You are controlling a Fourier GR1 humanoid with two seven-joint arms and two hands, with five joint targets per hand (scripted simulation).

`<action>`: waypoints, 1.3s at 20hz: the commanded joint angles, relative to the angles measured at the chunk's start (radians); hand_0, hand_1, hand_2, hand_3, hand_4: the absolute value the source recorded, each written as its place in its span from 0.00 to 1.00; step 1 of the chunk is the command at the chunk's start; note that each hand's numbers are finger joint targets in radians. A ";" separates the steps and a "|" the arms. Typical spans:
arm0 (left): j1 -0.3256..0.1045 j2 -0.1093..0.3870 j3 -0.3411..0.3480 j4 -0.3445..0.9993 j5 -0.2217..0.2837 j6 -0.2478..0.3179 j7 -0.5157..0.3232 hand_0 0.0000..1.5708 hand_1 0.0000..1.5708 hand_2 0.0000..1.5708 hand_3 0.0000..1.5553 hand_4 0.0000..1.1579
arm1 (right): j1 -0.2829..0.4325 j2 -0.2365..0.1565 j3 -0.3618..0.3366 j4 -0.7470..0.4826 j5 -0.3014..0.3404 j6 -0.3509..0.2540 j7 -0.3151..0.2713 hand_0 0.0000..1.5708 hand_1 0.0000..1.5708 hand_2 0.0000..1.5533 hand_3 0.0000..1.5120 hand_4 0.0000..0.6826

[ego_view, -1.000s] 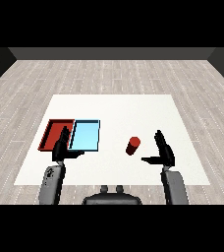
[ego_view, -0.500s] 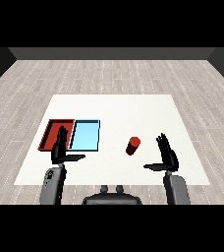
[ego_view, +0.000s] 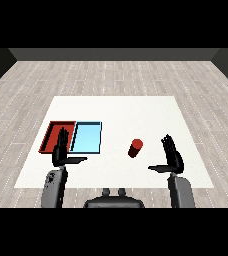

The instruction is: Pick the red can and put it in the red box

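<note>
Head view:

- Surface: a white table (ego_view: 116,112), square in outline, lies flat and runs away from the robot. Its top is plain and unmarked.
- Room: a floor of pale grey wood planks (ego_view: 116,75) surrounds the table on all visible sides. A dark wall (ego_view: 116,54) closes the far end.
- Containers: a red tray (ego_view: 53,131) and a light blue tray (ego_view: 87,137) lie side by side on the left part of the table, long edges touching, the red one on the outer side.
- Contents: nothing is seen inside the light blue tray. The visible part of the red tray also holds nothing; its near corner is hidden behind the left hand.
- Task item: the red can (ego_view: 135,148) stands on the bare table, upright, to the right of the light blue tray and well apart from both trays. It lies between the two hands, nearer the right one.
- Left hand (ego_view: 61,152): raised in front of the near edge of the trays, fingers straight and pointing up, thumb stuck out toward the centre. It holds nothing.
- Right hand (ego_view: 173,156): raised to the right of the can and apart from it, fingers spread and extended, thumb pointing inward toward the can. It holds nothing.
- Both grey forearms (ego_view: 55,187) enter from the lower corners.
</note>
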State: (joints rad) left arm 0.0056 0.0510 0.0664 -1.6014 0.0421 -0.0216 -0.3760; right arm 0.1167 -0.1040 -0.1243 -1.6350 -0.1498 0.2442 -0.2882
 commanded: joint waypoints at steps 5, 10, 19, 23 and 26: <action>-0.044 0.027 0.031 0.050 0.017 -0.026 0.003 0.00 0.00 0.00 0.00 0.00 | -0.076 0.007 -0.008 0.074 -0.002 0.001 0.000 0.00 0.00 0.00 0.00 0.00; 0.035 -0.034 -0.040 -0.049 -0.016 0.012 0.017 0.00 0.00 0.00 0.00 0.00 | -0.136 0.026 -0.005 0.152 0.002 -0.025 0.004 0.00 0.00 0.00 0.00 0.00; -0.023 0.024 0.030 0.005 0.039 -0.031 0.034 0.00 0.00 0.00 0.00 0.00 | -0.165 0.061 0.024 0.209 -0.012 -0.042 -0.002 0.00 0.00 0.00 0.00 0.00; 0.001 -0.031 -0.011 0.077 0.011 -0.013 -0.076 0.00 0.00 0.00 0.00 0.00 | -0.264 0.083 0.016 0.406 -0.002 -0.059 -0.098 0.00 0.00 0.00 0.00 0.00; 0.057 -0.033 -0.041 -0.060 0.009 -0.005 0.016 0.00 0.00 0.00 0.00 0.00 | -0.192 0.094 0.056 0.389 0.015 -0.059 -0.150 0.00 0.00 0.00 0.00 0.00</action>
State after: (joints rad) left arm 0.0199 0.0384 0.0617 -1.6018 0.0639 -0.0366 -0.3846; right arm -0.0913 -0.0195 -0.0839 -1.2921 -0.1493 0.1769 -0.3722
